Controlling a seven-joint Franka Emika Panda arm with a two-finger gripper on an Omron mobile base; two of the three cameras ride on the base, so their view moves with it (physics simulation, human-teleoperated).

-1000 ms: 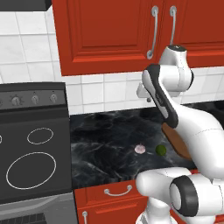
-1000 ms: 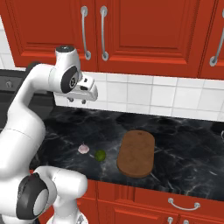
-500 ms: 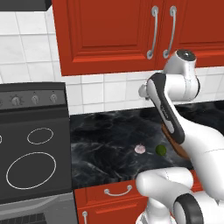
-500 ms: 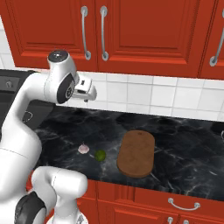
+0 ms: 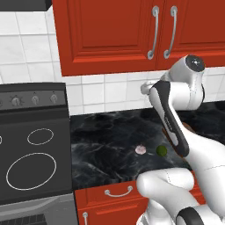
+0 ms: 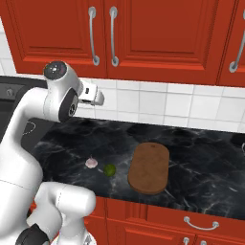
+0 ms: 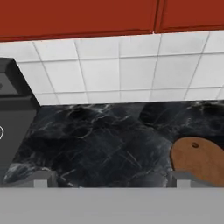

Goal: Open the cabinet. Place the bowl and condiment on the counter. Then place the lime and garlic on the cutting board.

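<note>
**Operator:** While the cabinet still has both doors shut, I've swung the arm: a second ago the wrist sat higher and the hand tipped more downward, now the wrist is lower and the hand tilted up toward the tiled wall, just below the door handles.

**Observer:** And the claw?

**Operator:** The claw has spread wide apart and holds nothing. I judge that readies it for a handle, so the opening step is only beginning.

**Observer:** The rest?

**Operator:** Cutting board lies bare on the counter. Lime and garlic sit just beside each other, left of the board, untouched.

**Observer:** Pose?

**Operator:** Elbow high, forearm level, hand pointing at the wall.
</note>
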